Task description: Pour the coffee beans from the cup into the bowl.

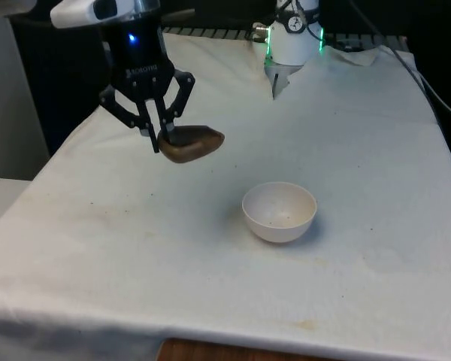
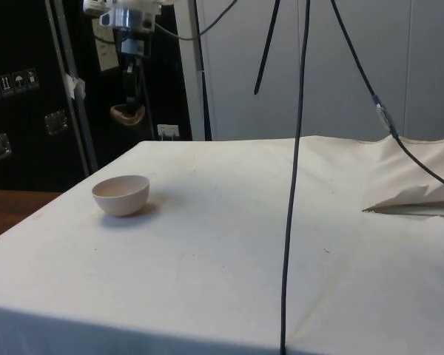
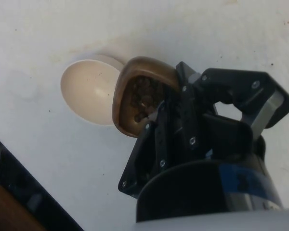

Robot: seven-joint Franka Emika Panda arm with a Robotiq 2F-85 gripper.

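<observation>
White cloth covers our table [image 1: 361, 150], with dark cabinets behind. We see the black two-finger hand [image 1: 162, 138] raised above the table, pinching the rim of a small brown cup [image 1: 192, 143] of coffee beans, kept roughly level so nothing spills. Near the front edge sits the round cream bowl [image 1: 279, 211], seemingly empty.

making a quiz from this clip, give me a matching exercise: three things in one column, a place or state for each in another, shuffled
Things:
1. brown wooden cup
2. cream round bowl
3. dark coffee beans

Places or states:
A. standing on the white cloth, nothing poured in
B. inside the cup
C. held in the air, gripped at its rim by the black gripper

Pairs: 1-C, 2-A, 3-B
</observation>
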